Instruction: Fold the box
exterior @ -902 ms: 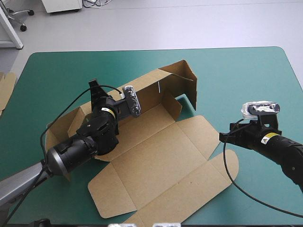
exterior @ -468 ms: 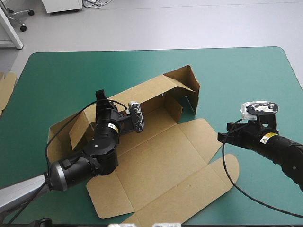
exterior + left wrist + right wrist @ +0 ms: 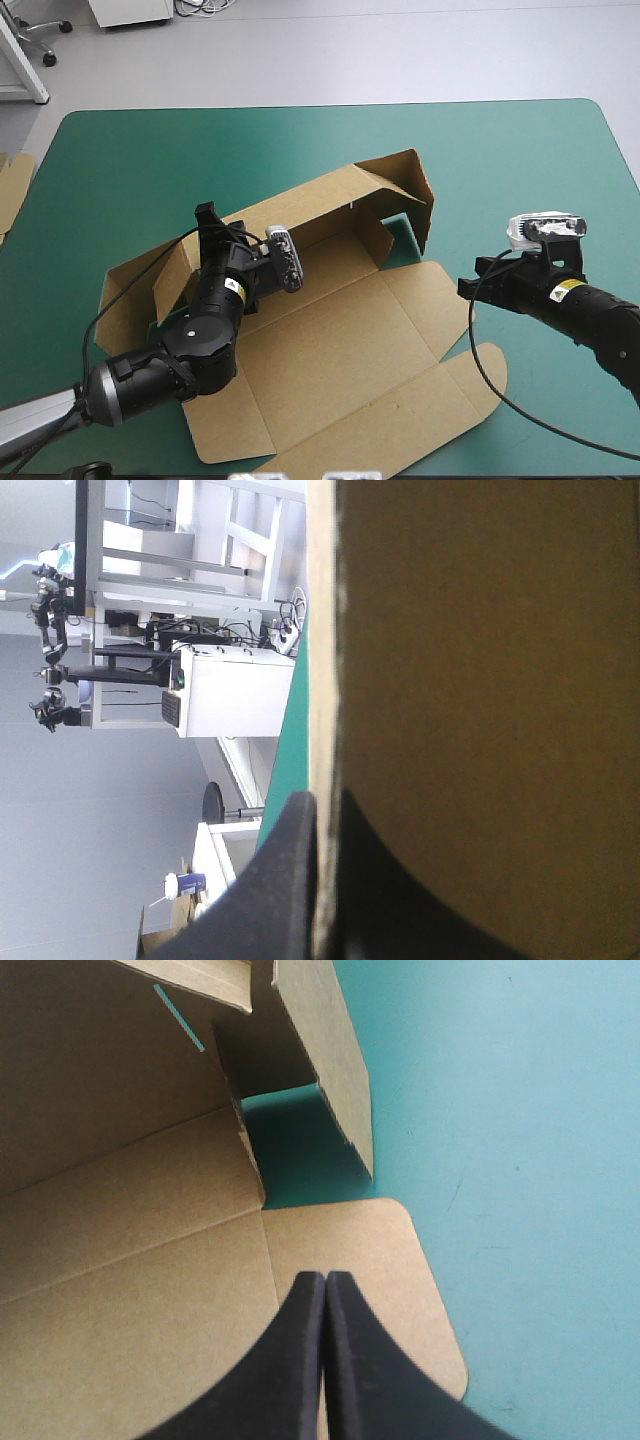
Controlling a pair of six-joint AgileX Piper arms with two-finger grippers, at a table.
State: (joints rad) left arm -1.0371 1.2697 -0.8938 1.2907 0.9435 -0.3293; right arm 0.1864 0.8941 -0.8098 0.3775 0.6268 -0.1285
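At the middle of the table (image 3: pixel 612 128), the brown box (image 3: pixel 340 340) leaves wide bare teal-green cover (image 3: pixel 520 170) along the far and right edges. Its long axis runs near-left to far-right, lid flat toward the near edge, rear wall raised. The left hand (image 3: pixel 208 214) pinches that wall's top edge; the right hand (image 3: pixel 468 287), clenched and empty, hangs over the right-end flap.

- The box (image 3: pixel 340 340) lies mid-counter (image 3: pixel 500 150), raised wall toward the far edge.
- The left pincer (image 3: pixel 207 214) sits on that wall's left end.
- The right pincer (image 3: pixel 466 287) is at the box's right flap.
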